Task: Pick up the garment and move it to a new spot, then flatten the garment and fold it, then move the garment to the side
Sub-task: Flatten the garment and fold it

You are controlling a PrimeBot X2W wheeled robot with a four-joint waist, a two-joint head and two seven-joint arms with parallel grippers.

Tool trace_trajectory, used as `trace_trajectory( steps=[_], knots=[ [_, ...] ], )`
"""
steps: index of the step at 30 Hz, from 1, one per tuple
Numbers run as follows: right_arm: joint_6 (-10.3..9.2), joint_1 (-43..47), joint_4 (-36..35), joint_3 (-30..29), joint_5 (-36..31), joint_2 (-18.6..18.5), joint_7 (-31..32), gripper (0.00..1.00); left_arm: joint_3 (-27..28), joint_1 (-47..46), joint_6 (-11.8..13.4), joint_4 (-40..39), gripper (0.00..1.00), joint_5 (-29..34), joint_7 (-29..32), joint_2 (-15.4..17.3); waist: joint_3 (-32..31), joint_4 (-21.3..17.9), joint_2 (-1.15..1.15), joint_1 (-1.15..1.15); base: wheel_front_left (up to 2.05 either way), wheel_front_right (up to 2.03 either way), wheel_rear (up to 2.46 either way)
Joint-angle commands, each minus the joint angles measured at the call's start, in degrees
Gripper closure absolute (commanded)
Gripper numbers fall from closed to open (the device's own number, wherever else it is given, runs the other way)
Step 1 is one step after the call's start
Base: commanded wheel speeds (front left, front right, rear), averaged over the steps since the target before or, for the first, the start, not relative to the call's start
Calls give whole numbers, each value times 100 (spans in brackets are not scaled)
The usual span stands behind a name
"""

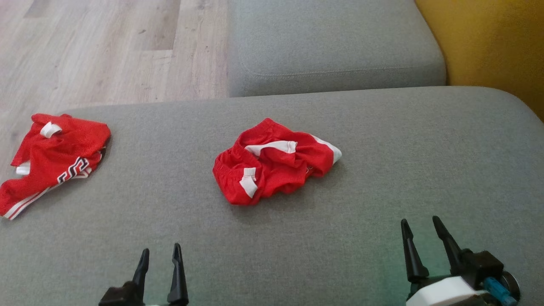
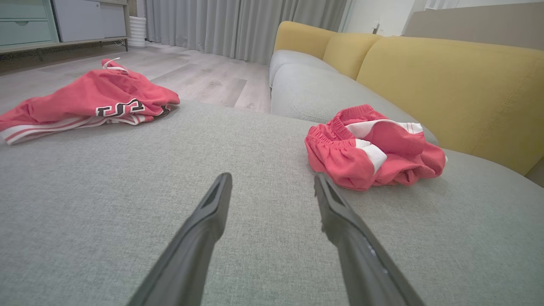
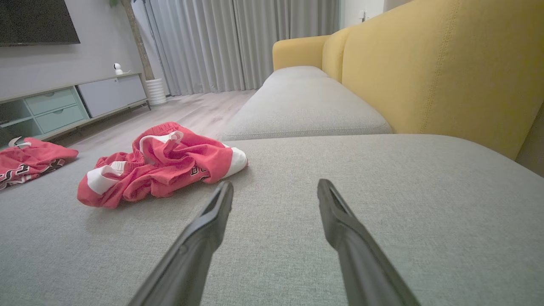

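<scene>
The crumpled red shorts (image 1: pixel 276 163) lie mid-cushion on the grey sofa (image 1: pixel 425 170), well apart from both grippers. Left gripper (image 1: pixel 161 248) and right gripper (image 1: pixel 420 219) hover at the near edge, jaws spread, empty. Pinching the elastic waistband (image 1: pixel 227 170) rather than a loose fold should lift cleanly.

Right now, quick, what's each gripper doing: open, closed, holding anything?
Left gripper: open, holding nothing.
Right gripper: open, holding nothing, not touching the crumpled red garment.

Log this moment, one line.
phase: pre-grasp | left tool: open, empty | right tool: open, empty | crumpled red garment: centre, untouched | second red garment: far left
</scene>
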Motion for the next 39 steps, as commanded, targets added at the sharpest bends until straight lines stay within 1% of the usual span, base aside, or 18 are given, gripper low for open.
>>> trace_trajectory(
  steps=[1,6,10,13,17,25,28,32,33,34,35,36,39],
  knots=[
    [23,-212,-137,139,13,-37,-62,0,170,-186,31,-195,0,38,-3,70,14,25,0,0,0,0,0],
    [23,-295,-43,211,-44,-37,-62,0,114,-235,25,-212,0,61,17,82,101,191,0,0,0,0,0],
    [23,-615,58,319,-185,-37,-62,0,34,-295,19,-221,0,98,54,73,207,460,0,0,0,0,0],
    [23,-991,290,451,-273,-37,-51,0,-19,-340,21,-241,0,129,76,68,323,702,0,0,0,0,0],
    [23,-1573,740,534,-310,-37,24,0,-99,-414,11,-260,0,176,93,53,499,1079,0,0,0,0,0],
    [23,-2617,1880,537,-422,-37,189,0,-231,-590,-13,-283,0,252,77,-9,938,1798,0,0,0,0,0],
    [23,-2927,2290,450,-453,-37,178,0,-269,-653,-26,-273,0,273,58,-42,1073,1997,0,0,0,0,0],
    [23,-3288,2815,367,-484,-37,157,0,-309,-704,-45,-231,0,296,33,-71,1192,2158,0,0,0,0,0],
    [23,-3371,2939,354,-496,-37,142,15,-315,-714,-44,-217,0,301,27,-78,1206,2175,0,0,0,0,0],
    [23,-3444,3054,333,-510,-37,127,48,-320,-720,-43,-203,0,306,21,-85,1213,2186,0,0,0,0,0],
    [23,-3514,3148,321,-506,-37,106,59,-323,-723,-40,-189,0,309,15,-90,1217,2191,0,0,0,0,0],
    [23,-3580,3222,312,-505,-37,80,100,-319,-721,-34,-176,0,308,10,-93,1215,2185,0,0,0,0,0],
    [23,-3729,3295,358,-472,-37,-4,100,-279,-691,-10,-137,0,293,-7,-81,1174,2085,0,0,0,0,0]
  ],
)
